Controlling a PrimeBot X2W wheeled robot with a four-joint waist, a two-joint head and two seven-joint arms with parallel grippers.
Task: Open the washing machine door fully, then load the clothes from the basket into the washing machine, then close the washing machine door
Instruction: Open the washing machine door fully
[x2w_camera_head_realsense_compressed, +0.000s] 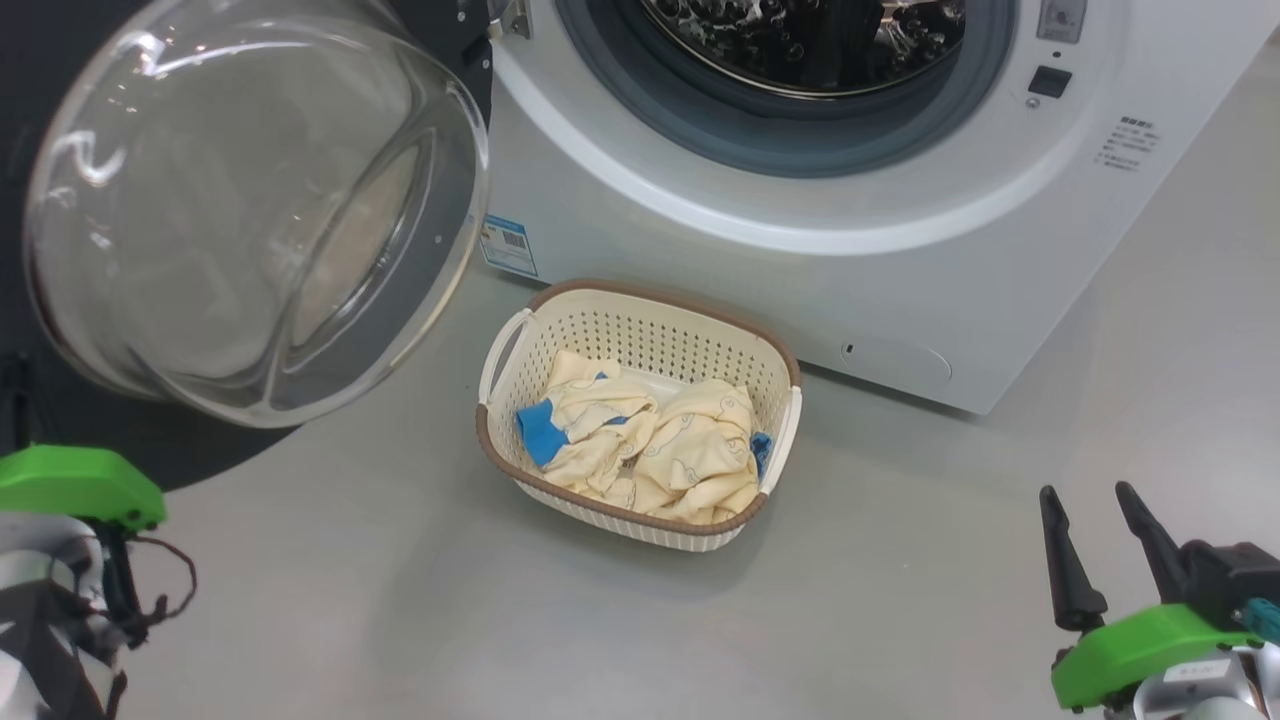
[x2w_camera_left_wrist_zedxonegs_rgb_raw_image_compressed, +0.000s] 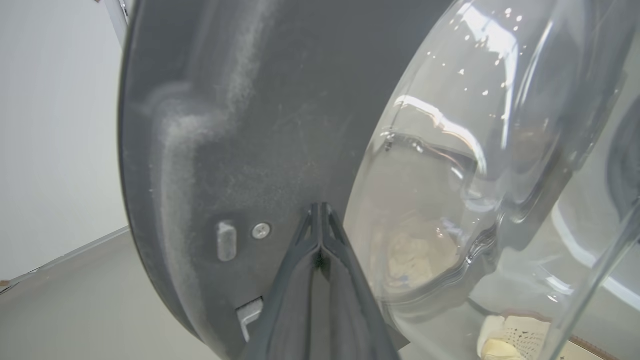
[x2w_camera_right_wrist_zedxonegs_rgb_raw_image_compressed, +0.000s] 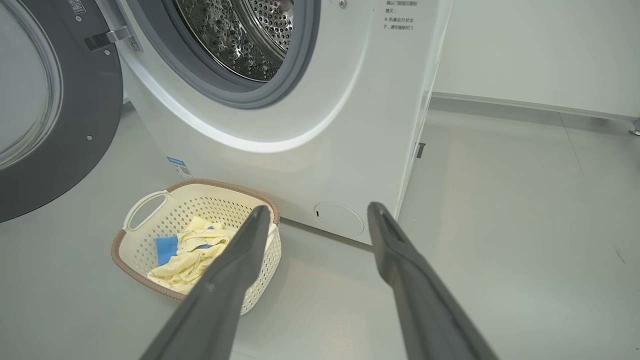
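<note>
From the head, we see the washing machine door (x2w_camera_head_realsense_compressed: 250, 210) standing open at the left, its glass bowl bulging toward us. Beside it is the washing machine (x2w_camera_head_realsense_compressed: 800, 270) with its drum uncovered. The basket (x2w_camera_head_realsense_compressed: 640, 330) stands on the floor (x2w_camera_head_realsense_compressed: 400, 600) just before the machine, and the clothes (x2w_camera_head_realsense_compressed: 650, 440) lie inside it. The right claw (x2w_camera_head_realsense_compressed: 1085, 490) is at the lower right, fingers spread, holding nothing.

At the left wrist, the left claw (x2w_camera_left_wrist_zedxonegs_rgb_raw_image_compressed: 320, 207) is closed on nothing, its tips near the door's grey inner face, beside the glass.

At the right wrist, the spread fingers point toward the basket and the machine's lower front.
</note>
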